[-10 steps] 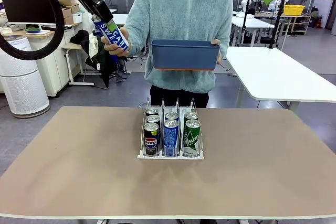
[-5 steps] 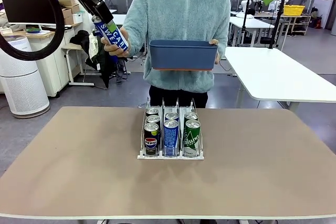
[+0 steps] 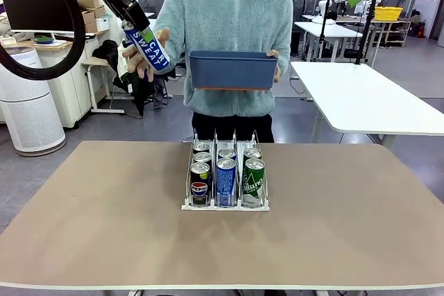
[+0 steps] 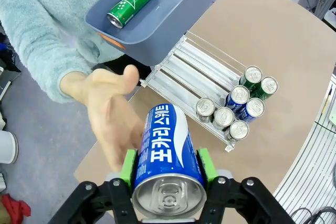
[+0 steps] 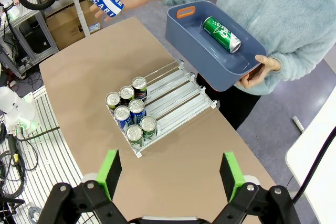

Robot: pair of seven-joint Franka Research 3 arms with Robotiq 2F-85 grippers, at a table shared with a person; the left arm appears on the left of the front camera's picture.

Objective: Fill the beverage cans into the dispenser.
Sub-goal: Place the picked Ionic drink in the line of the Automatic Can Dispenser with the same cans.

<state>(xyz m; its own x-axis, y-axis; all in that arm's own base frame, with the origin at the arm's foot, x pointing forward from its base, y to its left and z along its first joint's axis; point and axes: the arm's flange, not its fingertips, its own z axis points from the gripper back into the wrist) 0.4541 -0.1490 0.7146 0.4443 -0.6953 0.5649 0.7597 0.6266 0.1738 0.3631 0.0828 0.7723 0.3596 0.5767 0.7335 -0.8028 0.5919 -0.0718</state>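
Where the left claw (image 4: 167, 165) clamps the blue can (image 4: 167, 142), a hand (image 4: 113, 116) sits beside, perhaps touching.

Rear of dispenser (image 5: 177, 92) free; blue bin (image 3: 232, 72) overhead.

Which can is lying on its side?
The green can inside the blue bin the person holds; the cans in the rack stand upright, and the left tool grips the blue one.

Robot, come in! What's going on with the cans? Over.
Left gripper shut on blue can, up high; person's open hand beside it. Right gripper open over table. Dispenser holds seven cans; green can in bin.
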